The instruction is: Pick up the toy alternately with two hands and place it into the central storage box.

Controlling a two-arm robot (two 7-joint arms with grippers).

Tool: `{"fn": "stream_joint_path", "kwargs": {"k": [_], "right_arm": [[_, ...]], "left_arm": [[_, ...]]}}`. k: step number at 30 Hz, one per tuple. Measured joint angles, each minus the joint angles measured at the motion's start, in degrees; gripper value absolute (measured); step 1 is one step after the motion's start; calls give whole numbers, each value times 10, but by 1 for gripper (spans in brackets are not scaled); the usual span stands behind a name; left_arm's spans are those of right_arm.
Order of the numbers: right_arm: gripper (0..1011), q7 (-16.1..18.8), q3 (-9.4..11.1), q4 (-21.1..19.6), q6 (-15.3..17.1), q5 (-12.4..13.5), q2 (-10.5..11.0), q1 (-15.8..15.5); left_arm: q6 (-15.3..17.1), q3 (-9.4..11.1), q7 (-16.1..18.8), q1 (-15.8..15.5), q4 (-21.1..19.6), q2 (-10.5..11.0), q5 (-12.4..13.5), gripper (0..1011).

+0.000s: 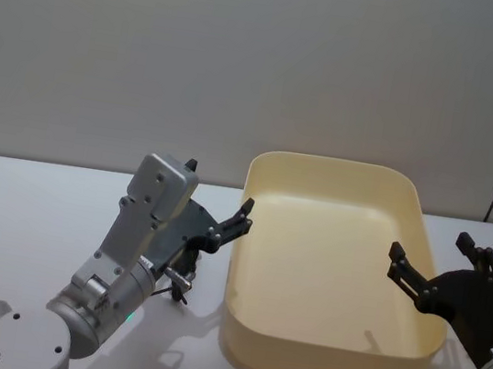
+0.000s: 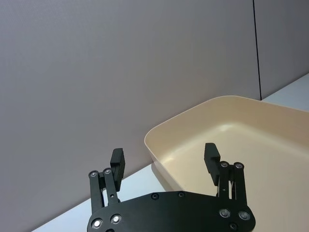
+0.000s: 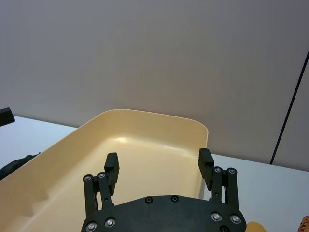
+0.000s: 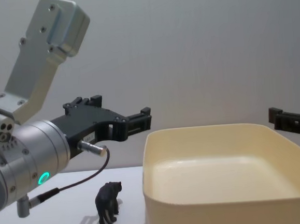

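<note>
Black toy (image 4: pixel 108 203), clearest from the chest, stands beside tub (image 4: pixel 199 212); left claw (image 2: pixel 164 155), right claw (image 3: pixel 158 160) wide.

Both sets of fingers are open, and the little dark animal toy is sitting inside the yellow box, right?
Not quite. The chest view shows the dark animal figure standing on the table beside the cream-yellow tub's left wall, not inside it. The left gripper and right gripper do both have open fingers.

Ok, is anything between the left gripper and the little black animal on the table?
Nothing visible. The left gripper hangs open above the black animal, with bare air between. The animal stands on the table beside the storage box, outside its left wall.
</note>
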Motion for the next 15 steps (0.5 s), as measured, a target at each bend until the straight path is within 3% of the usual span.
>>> {"fn": "stream_joint_path", "kwargs": {"k": [15], "right_arm": [[1001,0,0,0,0,0,0,0]], "left_arm": [[0,0,0,0,0,0,0,1001]]}}
